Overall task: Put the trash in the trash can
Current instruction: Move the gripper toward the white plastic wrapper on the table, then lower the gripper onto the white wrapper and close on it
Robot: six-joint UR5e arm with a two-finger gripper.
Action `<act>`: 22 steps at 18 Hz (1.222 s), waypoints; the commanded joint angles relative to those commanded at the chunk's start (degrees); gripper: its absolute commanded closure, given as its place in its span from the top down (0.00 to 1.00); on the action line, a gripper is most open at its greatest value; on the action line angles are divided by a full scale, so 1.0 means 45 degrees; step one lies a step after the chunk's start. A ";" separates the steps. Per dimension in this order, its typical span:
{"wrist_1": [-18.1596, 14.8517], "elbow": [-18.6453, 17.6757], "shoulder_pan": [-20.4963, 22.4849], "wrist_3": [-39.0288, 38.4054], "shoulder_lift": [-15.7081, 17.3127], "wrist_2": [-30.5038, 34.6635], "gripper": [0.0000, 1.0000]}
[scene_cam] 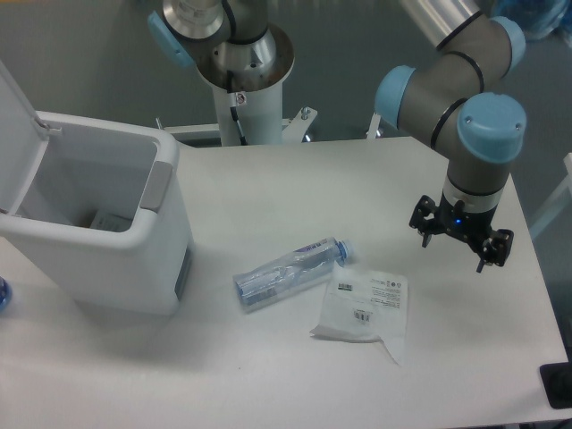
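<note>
- The trash can (134,259) is seen far to the pincer's left, lid raised.
- The plastic bag (365,307) lies flat on the desk (286,188), lower left of the pincer.
- The bottle (290,273) lies further left, beside the bag.
- The pincer (460,249) is held spread above the desk, nothing gripped.

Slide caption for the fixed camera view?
UR5e gripper hovers open beside bag and crushed bottle; trash can open.

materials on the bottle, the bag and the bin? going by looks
Bottle: clear thin plastic, glossy; you can see through it, it looks crushed, with a blue cap and a bluish label.
Bag: thin whitish plastic film, probably; flat, slightly wrinkled, with barcode stickers.
Trash can: white hard plastic, smooth semi-matte walls, grey panel at the rim, lid open.
</note>
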 joint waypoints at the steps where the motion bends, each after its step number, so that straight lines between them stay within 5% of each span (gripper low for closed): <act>1: -0.0019 0.0000 -0.0019 0.0000 0.0000 0.0000 1.00; 7: 0.0291 -0.0448 -0.0467 -0.0234 0.0000 0.0020 1.00; 15: 0.0684 -0.0742 -0.2652 -0.3960 -0.0507 0.1404 1.00; 22: 0.0625 -0.0723 -0.3476 -0.6558 -0.0586 0.1406 1.00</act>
